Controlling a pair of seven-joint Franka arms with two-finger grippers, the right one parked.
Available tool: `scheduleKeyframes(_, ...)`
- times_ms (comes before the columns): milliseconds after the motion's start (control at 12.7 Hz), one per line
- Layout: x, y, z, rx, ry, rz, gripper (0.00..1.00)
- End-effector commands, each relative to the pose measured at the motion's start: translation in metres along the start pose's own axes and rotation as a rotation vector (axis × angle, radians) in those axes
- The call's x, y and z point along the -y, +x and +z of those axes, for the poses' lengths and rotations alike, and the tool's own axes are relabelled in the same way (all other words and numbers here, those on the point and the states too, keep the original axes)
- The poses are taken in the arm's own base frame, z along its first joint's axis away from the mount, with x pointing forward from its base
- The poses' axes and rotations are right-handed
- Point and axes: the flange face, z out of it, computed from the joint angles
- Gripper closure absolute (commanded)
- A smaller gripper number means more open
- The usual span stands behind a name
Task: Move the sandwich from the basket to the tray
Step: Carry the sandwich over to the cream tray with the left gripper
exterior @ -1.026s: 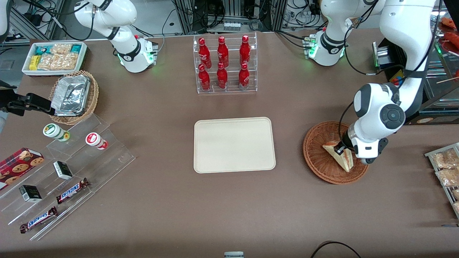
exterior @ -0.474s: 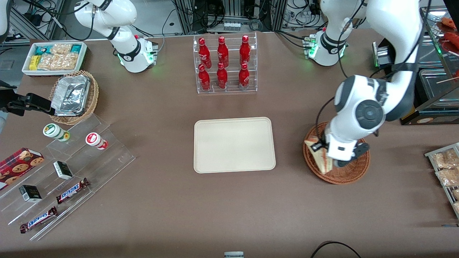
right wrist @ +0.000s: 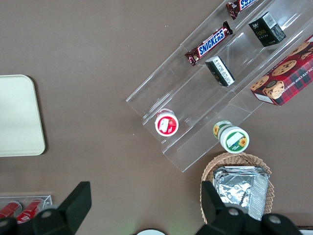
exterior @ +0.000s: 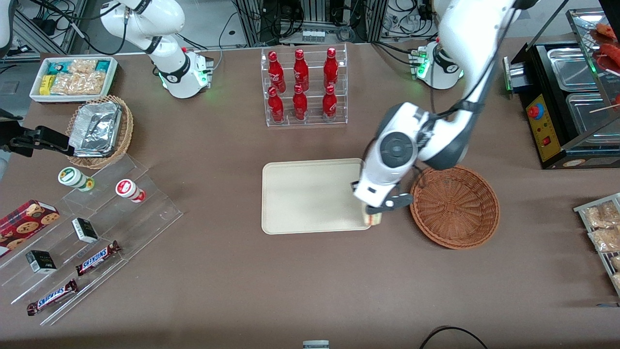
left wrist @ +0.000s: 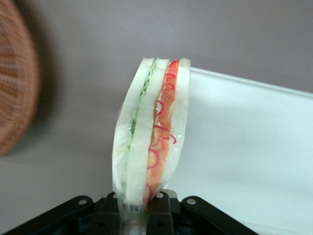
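The left arm's jaws (left wrist: 139,208) are clamped on the small triangular sandwich of pale bread with red, orange and green filling (left wrist: 149,132), holding it on edge above the counter (exterior: 310,281); in the front view the sandwich (exterior: 373,219) hangs over the corner of the flat cream-beige rectangular plastic tray (exterior: 310,196) nearest the round reddish-brown woven wicker basket (exterior: 455,206); the basket sits just beside the tray, toward the working arm's end of the counter, with nothing in it.
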Motion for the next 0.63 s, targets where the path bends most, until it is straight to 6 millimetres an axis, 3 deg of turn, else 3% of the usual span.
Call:
scheduleKeyframes(0,-0.046,-0.004,0.018,0.000,-0.006,0.006,1.00)
scheduleKeyframes(237,-0.086,-0.026,0.037,-0.003,-0.009,-0.014,1.00)
scheduleKeyframes(553,-0.116,-0.040,0.057,-0.003,-0.010,-0.038,1.00)
